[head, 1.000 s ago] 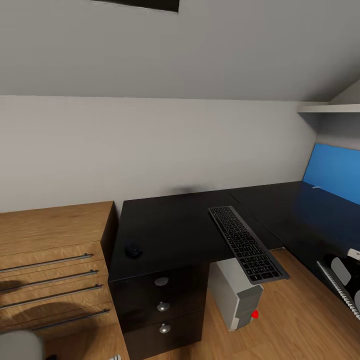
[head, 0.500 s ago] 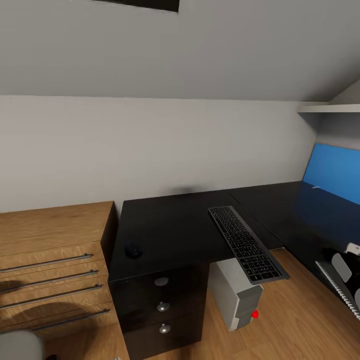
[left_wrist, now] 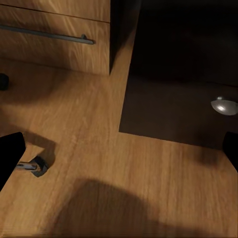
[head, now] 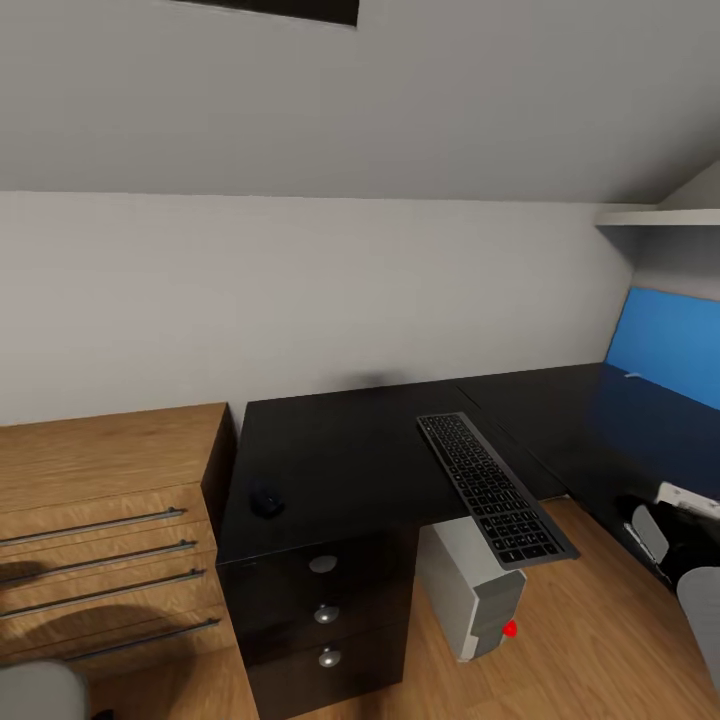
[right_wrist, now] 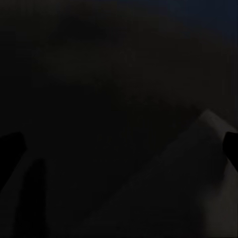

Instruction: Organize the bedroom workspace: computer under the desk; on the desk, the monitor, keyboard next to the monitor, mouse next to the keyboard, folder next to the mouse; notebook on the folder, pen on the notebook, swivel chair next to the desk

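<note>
Where keyboard point(head: 495, 487) overhangs desk point(head: 350, 450), computer point(head: 470, 585) half-hidden — mouse point(head: 266, 500) faint

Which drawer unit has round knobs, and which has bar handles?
Round silver knobs: the black drawer unit under the desk, beside the computer. The light wooden chest of drawers to its left has long horizontal metal bar handles instead.

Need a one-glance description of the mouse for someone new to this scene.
Find the glossy black L-shaped desk against the grey wall, beside the wooden chest of drawers. Near the desk's front left corner, above the silver-knobbed drawers, sits the mouse: a small black rounded lump, well left of the long grey keyboard and barely distinct from the dark top.
</note>
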`<state>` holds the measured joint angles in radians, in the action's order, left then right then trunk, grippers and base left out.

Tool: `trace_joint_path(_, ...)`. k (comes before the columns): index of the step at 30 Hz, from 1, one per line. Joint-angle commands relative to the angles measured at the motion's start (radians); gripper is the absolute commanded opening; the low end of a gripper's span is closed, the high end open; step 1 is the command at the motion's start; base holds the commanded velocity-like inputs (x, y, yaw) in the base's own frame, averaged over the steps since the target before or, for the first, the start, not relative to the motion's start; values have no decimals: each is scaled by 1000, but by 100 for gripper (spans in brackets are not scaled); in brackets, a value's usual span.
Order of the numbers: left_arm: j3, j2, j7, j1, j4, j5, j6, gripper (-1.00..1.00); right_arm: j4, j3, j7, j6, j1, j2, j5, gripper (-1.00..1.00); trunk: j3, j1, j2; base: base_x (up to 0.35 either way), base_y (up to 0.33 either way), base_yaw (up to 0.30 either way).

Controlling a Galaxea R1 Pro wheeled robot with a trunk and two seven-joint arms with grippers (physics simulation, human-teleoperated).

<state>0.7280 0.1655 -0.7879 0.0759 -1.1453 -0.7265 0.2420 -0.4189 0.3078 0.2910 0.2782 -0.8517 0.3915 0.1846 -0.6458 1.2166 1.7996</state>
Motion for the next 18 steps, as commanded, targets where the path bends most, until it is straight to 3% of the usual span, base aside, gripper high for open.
trace_joint_path(1,3,-1,-2,-1,4,-8,6,100,-1,2,4,-2,0,-6,16,100,-1,0,0,0,0,0)
trace_joint_path(5,2,-6,-2,-1,14,-6,6,100,-2,2,5,-20,0,-27,-10,100,-1,0,0,0,0,0)
trace_joint_path(18,1,-9,-2,-1,18,-2,6,100,-3,2,5,-24,0,-29,-15,100,-1,0,0,0,0,0)
